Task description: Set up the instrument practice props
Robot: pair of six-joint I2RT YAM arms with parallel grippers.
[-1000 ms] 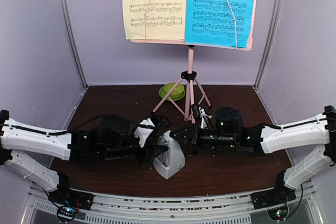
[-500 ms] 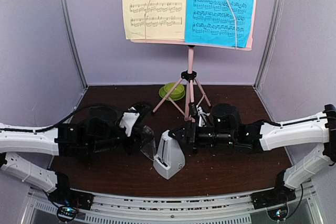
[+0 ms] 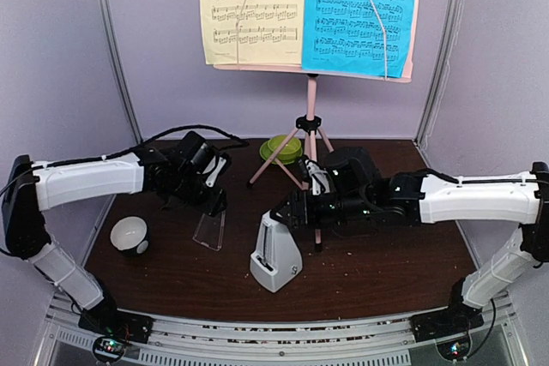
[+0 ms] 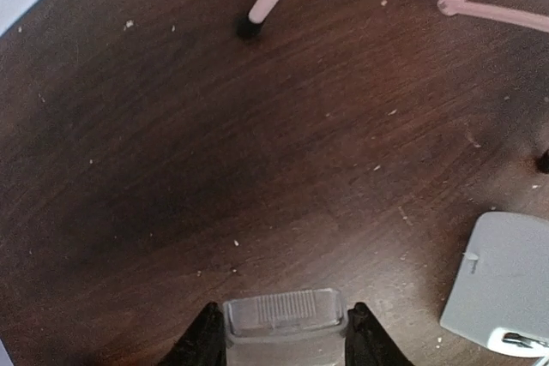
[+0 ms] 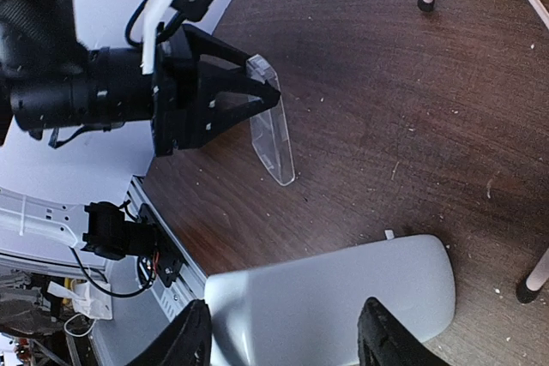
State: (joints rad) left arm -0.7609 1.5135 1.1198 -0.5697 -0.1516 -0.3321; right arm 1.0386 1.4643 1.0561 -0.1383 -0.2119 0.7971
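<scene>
Left gripper point(image 3: 214, 209) swung left, carrying clear cover point(image 3: 210, 230) well away from metronome point(image 3: 276, 256). Small white bowl point(image 3: 130, 235) now uncovered. Right gripper point(image 3: 287, 212) jaws spread wider over metronome.

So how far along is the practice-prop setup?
Done: pink music stand up, yellow page and blue page on it, metronome upright on the table. In hand: left gripper clamps the clear cover, off the metronome; right gripper straddles the metronome body. Left: probably set the cover down, pull both arms clear.
</scene>
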